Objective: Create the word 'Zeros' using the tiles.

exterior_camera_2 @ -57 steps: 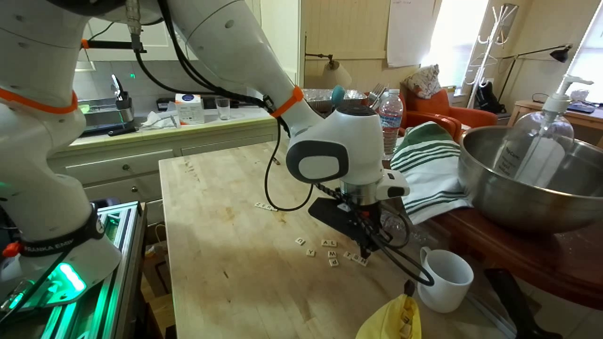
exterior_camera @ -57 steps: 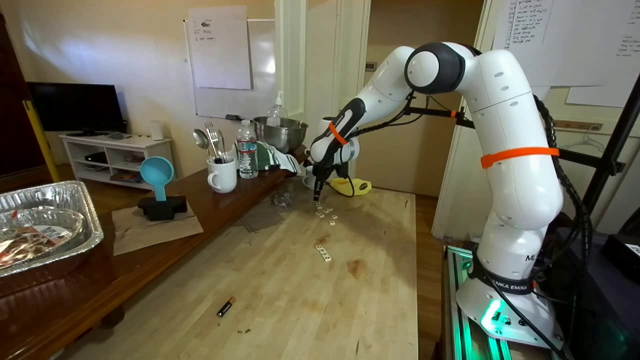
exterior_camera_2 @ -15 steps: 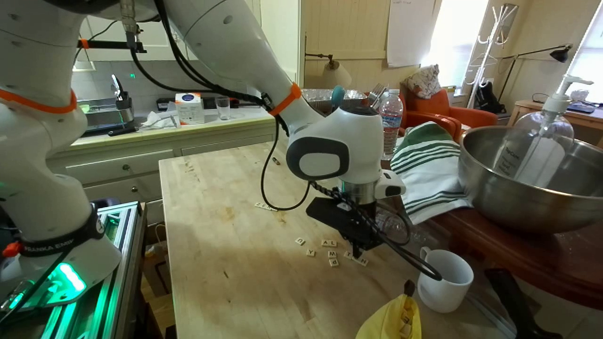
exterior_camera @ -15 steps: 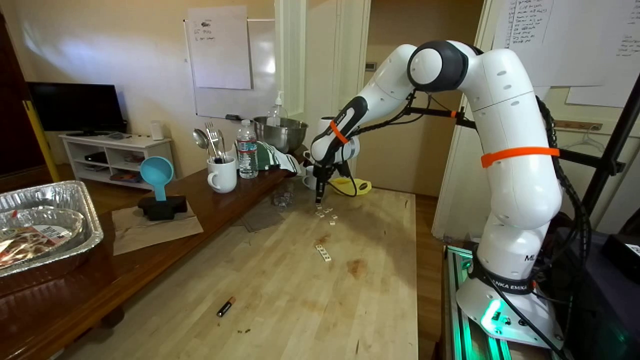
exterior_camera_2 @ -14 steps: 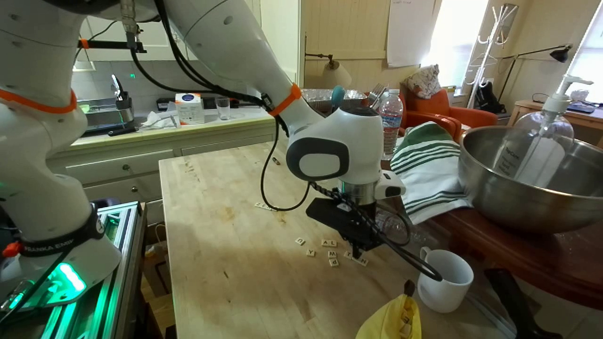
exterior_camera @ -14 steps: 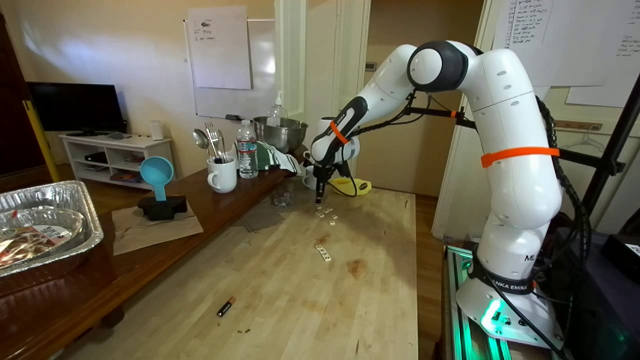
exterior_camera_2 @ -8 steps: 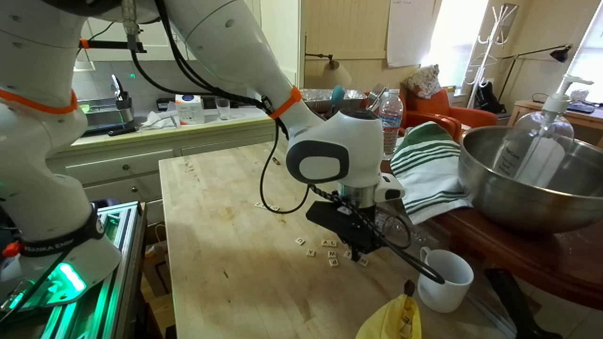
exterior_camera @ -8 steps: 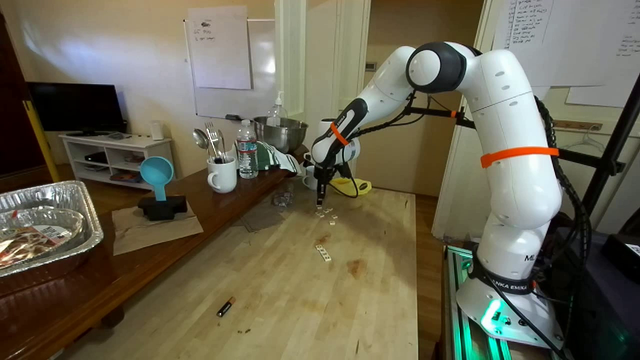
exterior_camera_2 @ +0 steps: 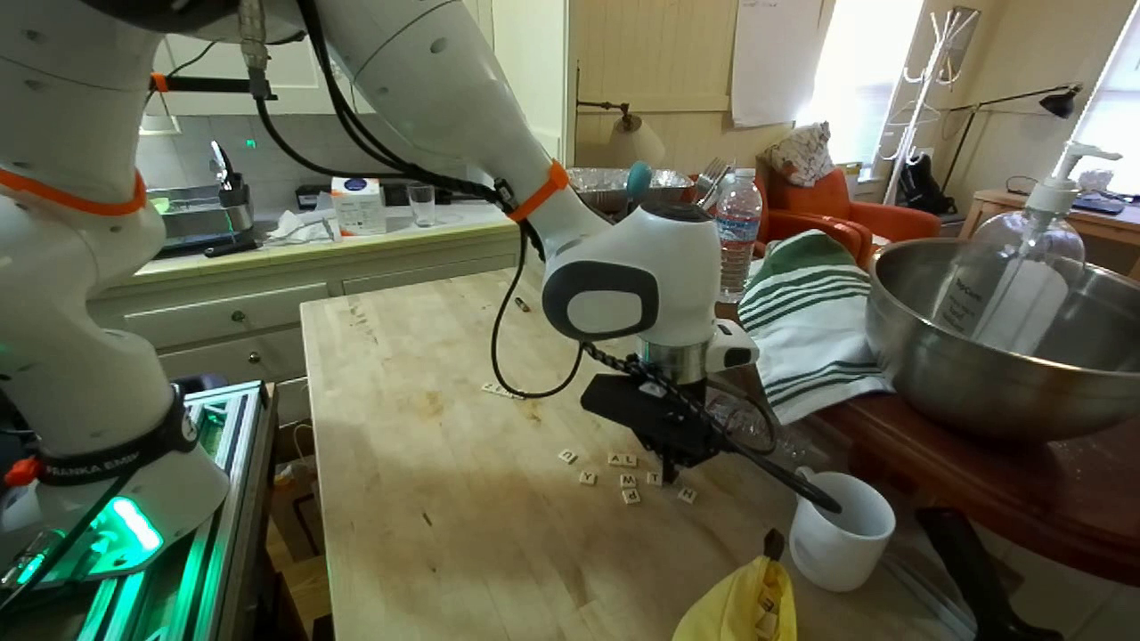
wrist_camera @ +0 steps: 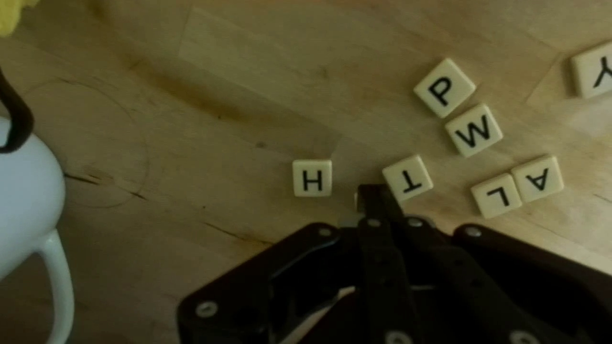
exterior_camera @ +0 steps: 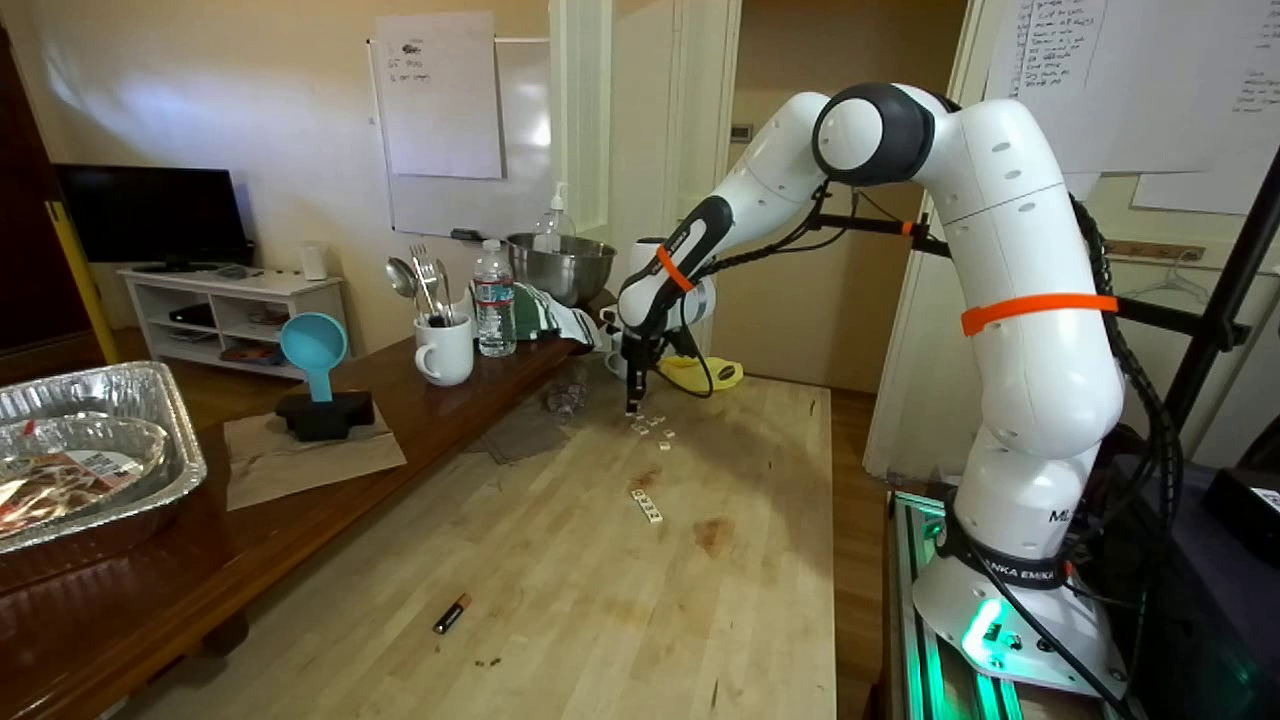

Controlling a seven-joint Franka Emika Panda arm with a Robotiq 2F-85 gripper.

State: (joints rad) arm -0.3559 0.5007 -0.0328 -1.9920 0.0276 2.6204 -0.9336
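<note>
While it's tiny in both exterior views, your wrist view has the gripper (wrist_camera: pixel 381 192) squeezed together, nothing seen between its fingers; a pale tile (wrist_camera: pixel 356 201) peeks out just beside them, letter hidden. H tile (wrist_camera: pixel 312 178) and T tile (wrist_camera: pixel 407 177) lie either side. White mug (wrist_camera: pixel 24 200) and yellow object (exterior_camera_2: pixel 744 601) sit past H, more tiles (wrist_camera: pixel 538 179) past T. You get the tile row (exterior_camera: pixel 647 506) only in the exterior views; bare table (exterior_camera: pixel 620 610) runs from it to battery (exterior_camera: pixel 452 614) and edge.
</note>
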